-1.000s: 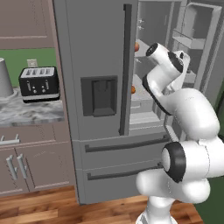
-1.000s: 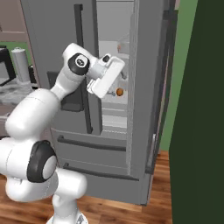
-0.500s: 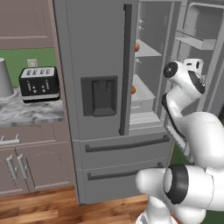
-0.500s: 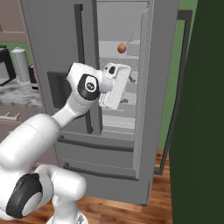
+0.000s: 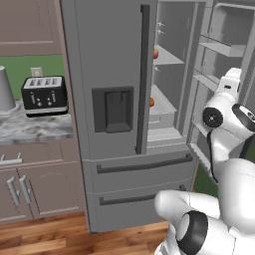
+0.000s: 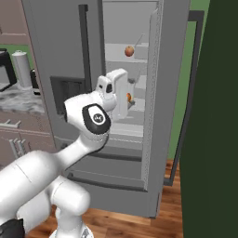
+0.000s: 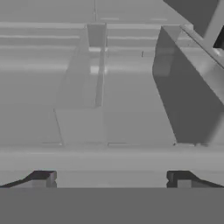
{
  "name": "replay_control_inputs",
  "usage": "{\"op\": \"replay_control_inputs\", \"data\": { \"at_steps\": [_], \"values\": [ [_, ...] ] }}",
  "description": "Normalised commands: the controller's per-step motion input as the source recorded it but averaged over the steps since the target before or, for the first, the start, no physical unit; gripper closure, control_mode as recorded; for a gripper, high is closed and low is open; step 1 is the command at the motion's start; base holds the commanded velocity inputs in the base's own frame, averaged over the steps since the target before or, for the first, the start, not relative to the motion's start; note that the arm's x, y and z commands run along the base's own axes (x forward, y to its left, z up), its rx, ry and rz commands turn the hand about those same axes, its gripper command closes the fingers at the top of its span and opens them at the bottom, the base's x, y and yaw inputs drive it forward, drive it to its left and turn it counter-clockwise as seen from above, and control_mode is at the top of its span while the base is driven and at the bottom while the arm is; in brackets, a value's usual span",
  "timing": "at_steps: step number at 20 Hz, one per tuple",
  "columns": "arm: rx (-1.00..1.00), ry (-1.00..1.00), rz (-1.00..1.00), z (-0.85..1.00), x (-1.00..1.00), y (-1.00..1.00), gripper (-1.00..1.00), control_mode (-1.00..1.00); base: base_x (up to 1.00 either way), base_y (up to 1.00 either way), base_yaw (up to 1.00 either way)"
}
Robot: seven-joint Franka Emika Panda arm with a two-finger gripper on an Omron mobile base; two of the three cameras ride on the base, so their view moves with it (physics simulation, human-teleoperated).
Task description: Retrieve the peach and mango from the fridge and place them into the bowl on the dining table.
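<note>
Gripper (image 7: pixel 112 178) spread wide, empty, pointing at inner side of open fridge door.

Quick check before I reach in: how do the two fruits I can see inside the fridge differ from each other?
The upper fruit sits on a higher shelf than the lower fruit, which rests on the shelf below. The upper fruit looks reddish-orange and shows whole in the right base view; the lower fruit looks brighter orange and is partly hidden by the arm there. Both are small, round, and lie near the front of the open fridge compartment. Which is peach and which mango, I cannot tell.
</note>
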Motion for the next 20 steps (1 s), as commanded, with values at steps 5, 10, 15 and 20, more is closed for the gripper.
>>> {"op": "replay_control_inputs", "data": {
  "at_steps": [5,10,15,20],
  "values": [
    [0.00,-0.47,0.02,1.00,-0.58,0.71,-1.00,-1.00,0.00,0.00,0.00],
    [0.00,-0.20,0.00,1.00,-0.46,0.83,-1.00,-1.00,0.00,0.00,0.00],
    [0.29,-0.03,0.00,0.48,-0.09,0.75,-1.00,-1.00,0.00,0.00,0.00],
    [0.93,-0.14,0.00,0.16,-0.18,0.25,-1.00,-1.00,0.00,0.00,0.00]
  ]
}}
